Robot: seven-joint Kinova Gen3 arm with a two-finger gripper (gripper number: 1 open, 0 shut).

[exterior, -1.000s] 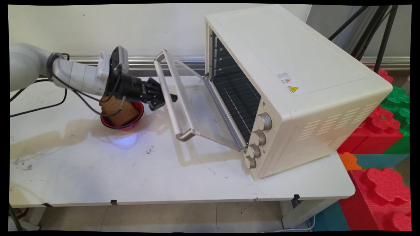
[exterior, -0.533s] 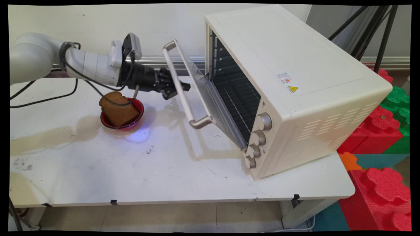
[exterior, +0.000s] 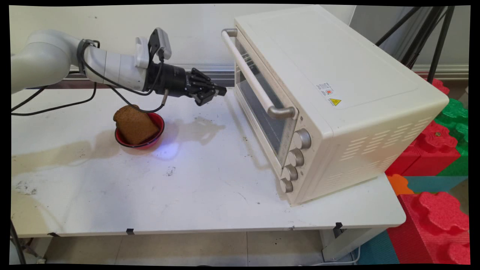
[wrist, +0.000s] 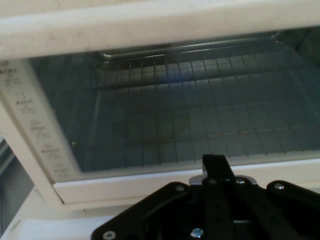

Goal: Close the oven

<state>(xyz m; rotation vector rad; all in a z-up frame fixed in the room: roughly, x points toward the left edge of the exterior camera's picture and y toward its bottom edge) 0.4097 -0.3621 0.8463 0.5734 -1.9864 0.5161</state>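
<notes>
Oven door [exterior: 262, 101] now shut flush against the toaster oven [exterior: 337, 93]; half a second back it hung partly open, a second back lower. Tool [exterior: 219, 91] has moved up and toward the oven, and it's just left of the door, not touching it or the handle [exterior: 251, 75]. Fingers together, nothing held. Hand view: glass [wrist: 175, 110] close ahead, rack behind it. Bread slice [exterior: 135, 123] sits in red bowl [exterior: 159, 122] on table [exterior: 187, 187], below the arm, well left of oven.
</notes>
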